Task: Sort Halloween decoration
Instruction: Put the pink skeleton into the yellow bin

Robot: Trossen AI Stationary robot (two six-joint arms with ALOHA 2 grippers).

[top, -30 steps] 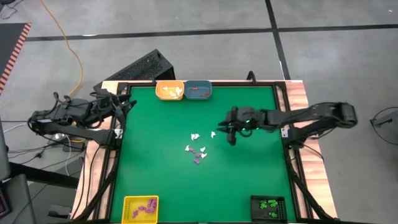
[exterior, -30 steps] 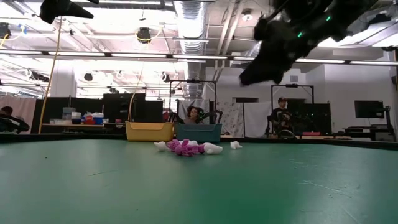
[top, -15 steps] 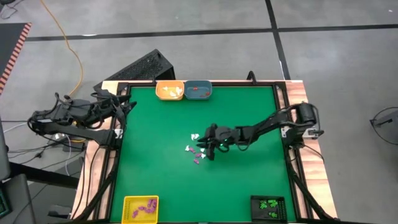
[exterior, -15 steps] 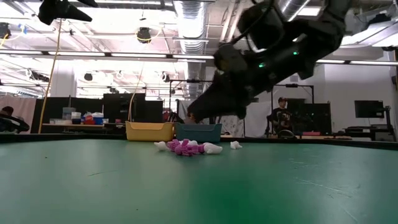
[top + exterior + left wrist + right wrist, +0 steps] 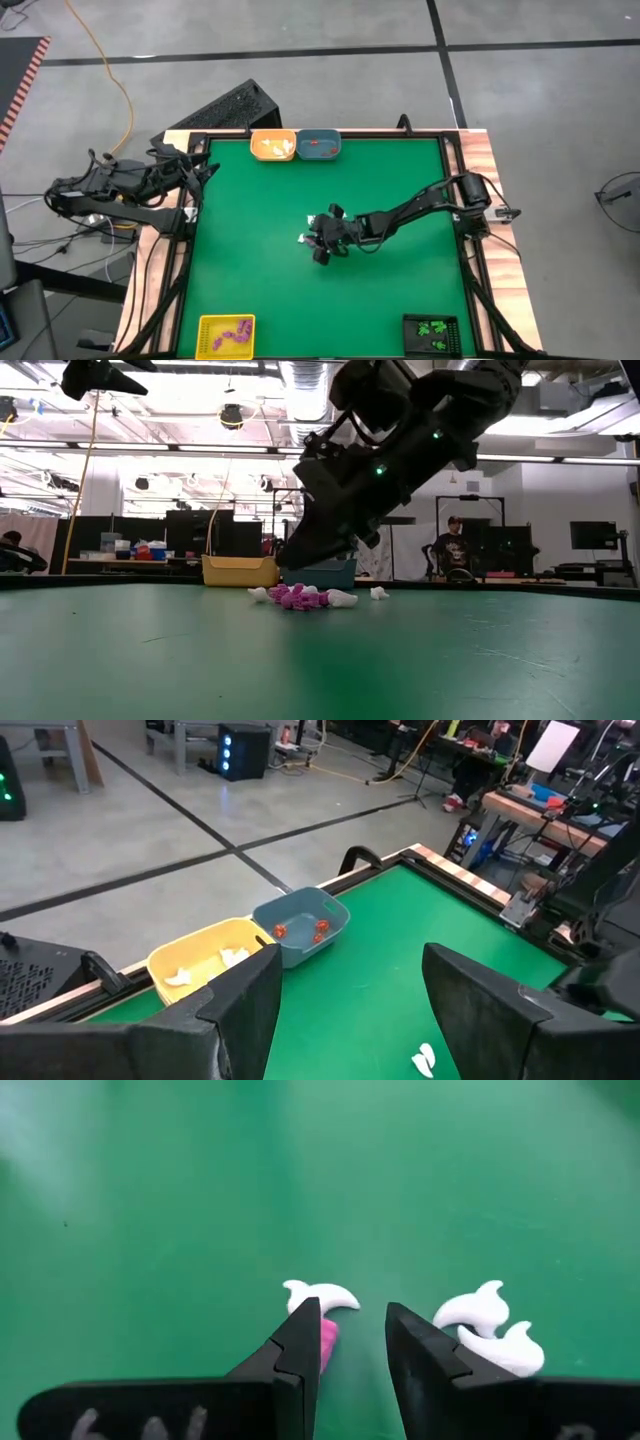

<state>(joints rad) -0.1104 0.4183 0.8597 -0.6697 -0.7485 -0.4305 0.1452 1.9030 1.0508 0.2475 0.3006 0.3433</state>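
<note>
A small heap of Halloween decoration pieces (image 5: 303, 238), white and purple, lies on the green table's middle; it also shows in the low view (image 5: 296, 597). My right gripper (image 5: 322, 246) hangs open just over the heap, slanting down, clear of it in the low view (image 5: 288, 560). In its wrist view (image 5: 352, 1325) a white piece (image 5: 320, 1293) lies just ahead of one fingertip, a purple piece (image 5: 327, 1342) beside that finger, and two white pieces (image 5: 487, 1330) outside the other finger. My left gripper (image 5: 350, 980) waits open, raised over the table's left edge (image 5: 203, 168).
At the far edge stand an orange tray (image 5: 272, 145) with white pieces and a blue tray (image 5: 318, 145) with red ones. A yellow tray (image 5: 226, 333) with purple pieces sits near left, a black tray (image 5: 435, 330) with green pieces near right.
My right gripper has swung from the table's right half toward the left and the near edge, sinking as it went, and now stands low over the heap. The pieces have kept their places.
</note>
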